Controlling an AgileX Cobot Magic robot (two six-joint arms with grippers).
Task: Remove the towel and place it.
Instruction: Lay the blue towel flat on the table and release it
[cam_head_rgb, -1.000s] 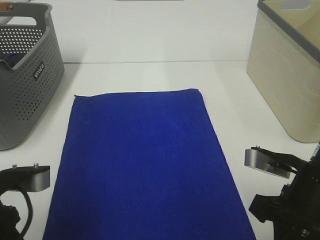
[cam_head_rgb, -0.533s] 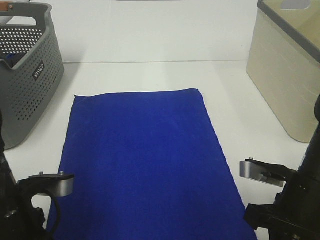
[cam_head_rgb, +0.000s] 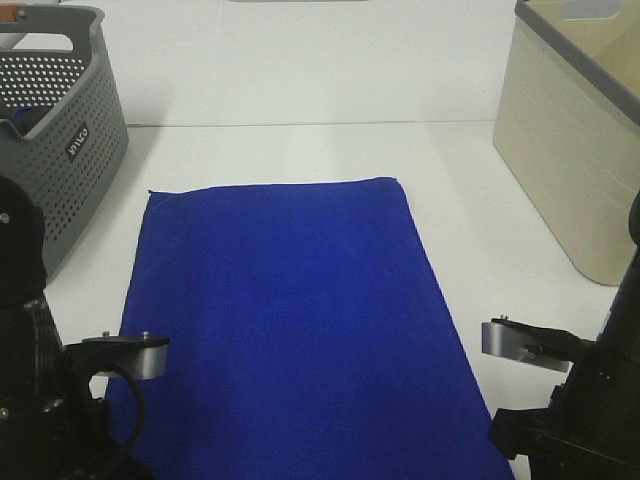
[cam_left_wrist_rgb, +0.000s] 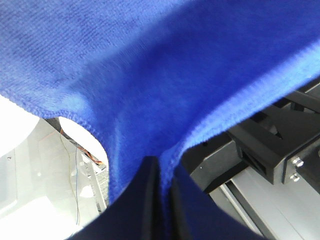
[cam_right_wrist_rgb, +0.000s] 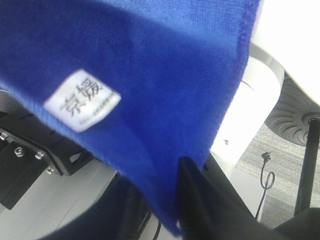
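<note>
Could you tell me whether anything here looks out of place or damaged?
Nothing looks spilled or damaged. The towel lies flat and fairly straight on the table. Only its near end is uneven: it hangs past the table edge, puckered where the left pincer and right pincer pinch it.

The high camera is looking down over the white table (cam_head_rgb: 300, 150) from the robot's end. Both wrist cameras are peering very closely at the blue towel (cam_left_wrist_rgb: 165, 75), shared with that view.
</note>
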